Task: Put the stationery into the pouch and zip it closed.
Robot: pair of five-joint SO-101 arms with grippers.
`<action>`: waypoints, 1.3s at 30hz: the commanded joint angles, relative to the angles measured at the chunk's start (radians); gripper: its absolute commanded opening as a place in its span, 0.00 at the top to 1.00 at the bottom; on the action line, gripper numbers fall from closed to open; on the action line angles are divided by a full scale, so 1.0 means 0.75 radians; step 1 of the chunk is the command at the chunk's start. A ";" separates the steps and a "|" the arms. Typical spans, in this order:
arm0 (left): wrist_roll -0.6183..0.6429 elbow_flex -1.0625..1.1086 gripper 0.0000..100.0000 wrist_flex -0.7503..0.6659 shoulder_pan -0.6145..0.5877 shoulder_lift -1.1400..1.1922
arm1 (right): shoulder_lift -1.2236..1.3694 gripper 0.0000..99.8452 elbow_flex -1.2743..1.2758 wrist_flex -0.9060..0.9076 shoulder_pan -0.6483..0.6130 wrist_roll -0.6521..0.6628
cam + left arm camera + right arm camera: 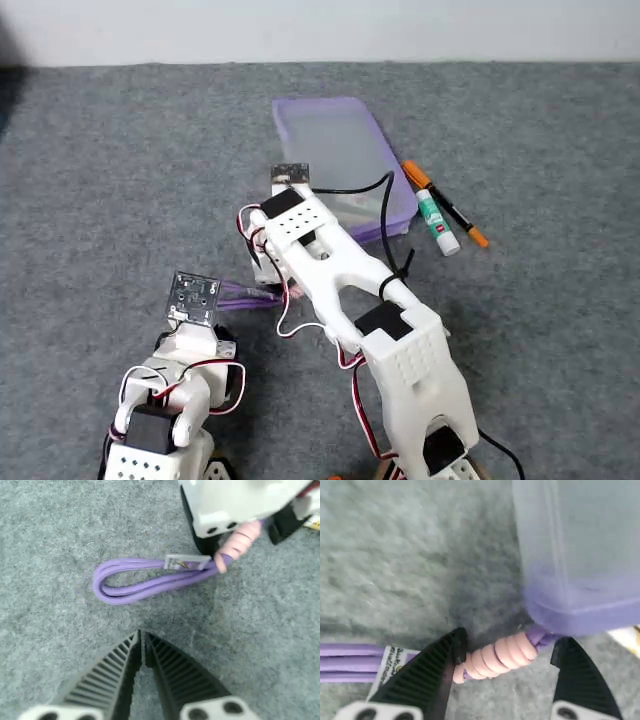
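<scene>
A translucent purple pouch (335,150) lies flat at the back of the grey mat, and my right arm covers its near corner. Beside it on the right lie an orange-and-black pen (447,205) and a white glue stick (437,223). A purple strap loop (140,580) runs from a pink coiled piece (500,657) at the pouch corner (575,555). My right gripper (507,675) is open and straddles that pink coil, with one finger touching it. Just short of the strap loop, my left gripper (142,647) is shut on nothing.
Grey carpet-like mat (120,180) covers the table, with open room to the left and far right. My right arm (340,265) stretches across the middle towards the pouch. The left arm (175,390) sits at the near left.
</scene>
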 commanded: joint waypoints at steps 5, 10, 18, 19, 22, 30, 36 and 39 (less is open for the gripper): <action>-0.008 -0.007 0.99 0.010 0.008 -0.012 | -0.003 0.87 -0.023 0.089 -0.003 -0.002; -0.008 -0.007 0.99 0.010 0.008 -0.012 | -0.005 0.86 -0.027 0.171 -0.009 -0.002; -0.008 -0.007 0.99 0.010 0.008 -0.012 | -0.003 0.77 -0.027 0.216 -0.009 -0.006; -0.008 -0.007 0.99 0.010 0.008 -0.012 | -0.003 0.77 -0.027 0.212 -0.009 -0.010; -0.008 -0.007 0.99 0.010 0.008 -0.012 | -0.003 0.77 -0.025 0.197 -0.036 -0.004; -0.008 -0.007 0.99 0.010 0.008 -0.012 | -0.013 0.83 -0.027 0.310 -0.071 -0.002; -0.008 -0.007 0.99 0.010 0.008 -0.012 | -0.013 0.97 -0.027 0.400 -0.066 0.110; -0.008 -0.007 0.99 0.010 0.008 -0.012 | -0.015 0.99 -0.027 0.437 -0.056 0.158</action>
